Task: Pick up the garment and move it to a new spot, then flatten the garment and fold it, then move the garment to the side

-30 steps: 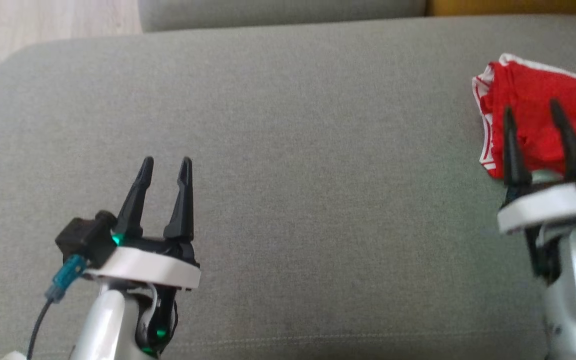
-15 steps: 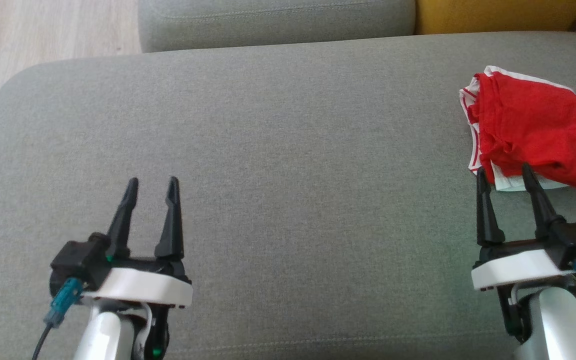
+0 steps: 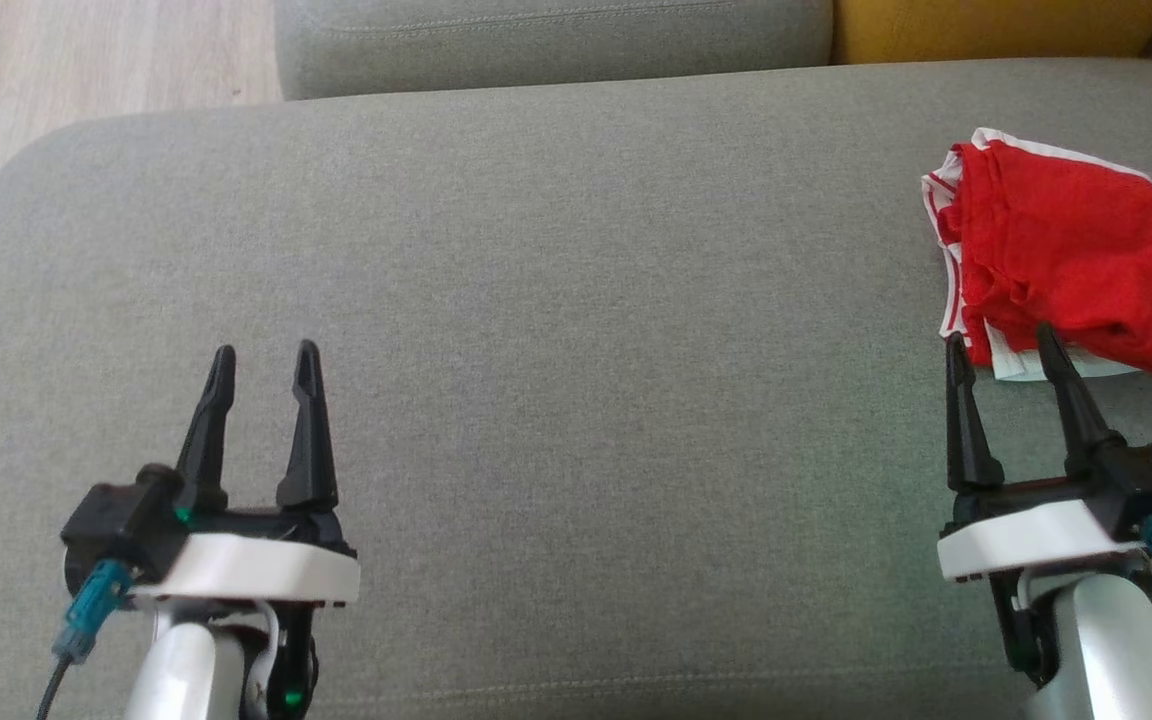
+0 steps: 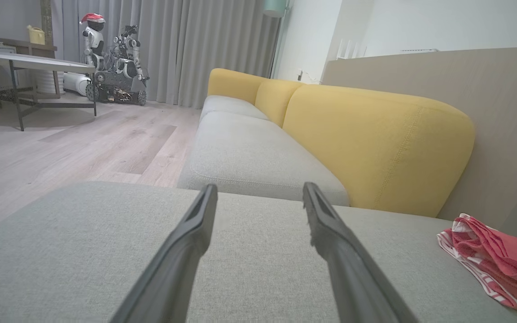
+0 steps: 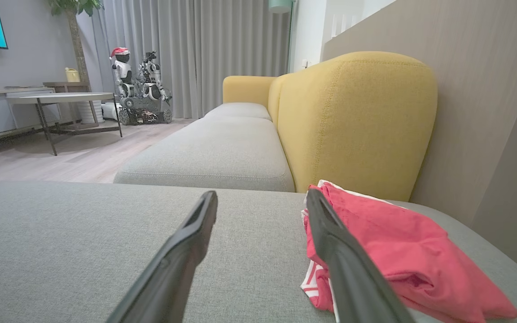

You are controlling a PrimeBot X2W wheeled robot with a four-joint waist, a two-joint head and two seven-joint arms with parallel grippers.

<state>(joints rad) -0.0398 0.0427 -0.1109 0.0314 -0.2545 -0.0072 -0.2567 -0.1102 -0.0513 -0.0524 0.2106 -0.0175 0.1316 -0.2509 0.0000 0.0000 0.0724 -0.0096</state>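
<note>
Your garment (image 3: 1066, 250) is cut off at right; left gripper (image 3: 266, 348) and right gripper (image 3: 999, 336) stand wide, empty.

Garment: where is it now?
Head view: the garment lies bunched at the far right of the grey cushion, right at the tips of the open right gripper and far from the left gripper.

Open gray cushion (image 3: 576, 300) spreads wide between left hand (image 3: 266, 348) and right hand (image 3: 999, 335). Red garment (image 3: 1066, 260) lies bunched just ahead of the right hand, yellow backrest (image 5: 357, 121) beyond it.
</note>
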